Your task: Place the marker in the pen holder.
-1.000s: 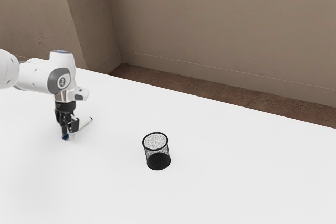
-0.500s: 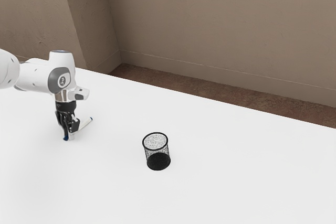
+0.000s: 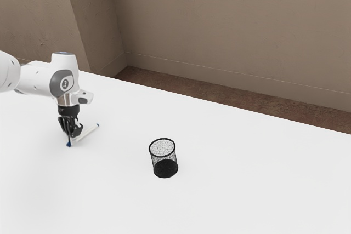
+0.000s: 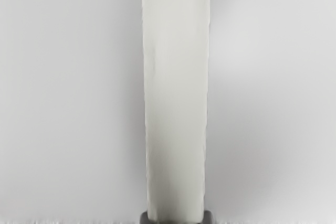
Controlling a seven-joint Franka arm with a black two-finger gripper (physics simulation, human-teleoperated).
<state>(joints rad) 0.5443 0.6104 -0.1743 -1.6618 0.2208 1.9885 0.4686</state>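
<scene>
There's room to pass between the tool (image 3: 72,134) and the pen holder (image 3: 164,160).

Your smooth, rounded white arm (image 3: 37,79) bears dark dots, a grey oval panel (image 3: 61,84) with a pale marking, a blue-grey top (image 3: 63,53) and a black two-finger gripper (image 3: 71,137).

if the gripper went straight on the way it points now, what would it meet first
Most likely the tabletop: my gripper points down, shut on the marker. How much gap lies beneath the fingers is unclear.
</scene>
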